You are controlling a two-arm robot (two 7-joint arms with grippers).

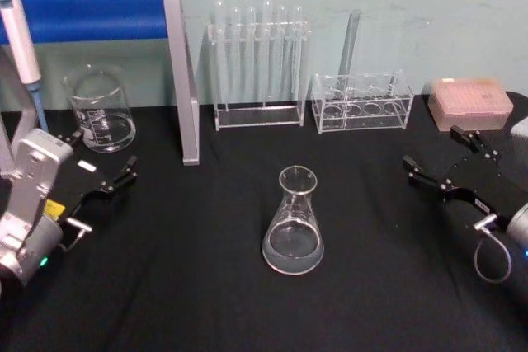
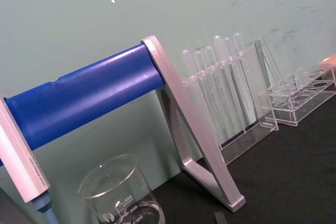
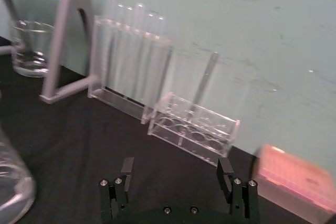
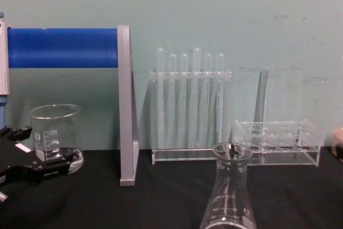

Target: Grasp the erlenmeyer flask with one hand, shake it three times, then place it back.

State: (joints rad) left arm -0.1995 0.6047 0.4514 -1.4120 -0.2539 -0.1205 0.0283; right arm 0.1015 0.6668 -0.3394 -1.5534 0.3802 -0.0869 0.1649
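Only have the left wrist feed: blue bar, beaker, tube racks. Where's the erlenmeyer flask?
Observer: The erlenmeyer flask stands upright on the black table, centre front, apart from both grippers.
Operator: Right gripper state?
Observer: The right gripper is open and empty, low over the table to the flask's right.
Operator: And the left?
Observer: The left gripper is open, holding nothing, on the robot's side of the beaker.
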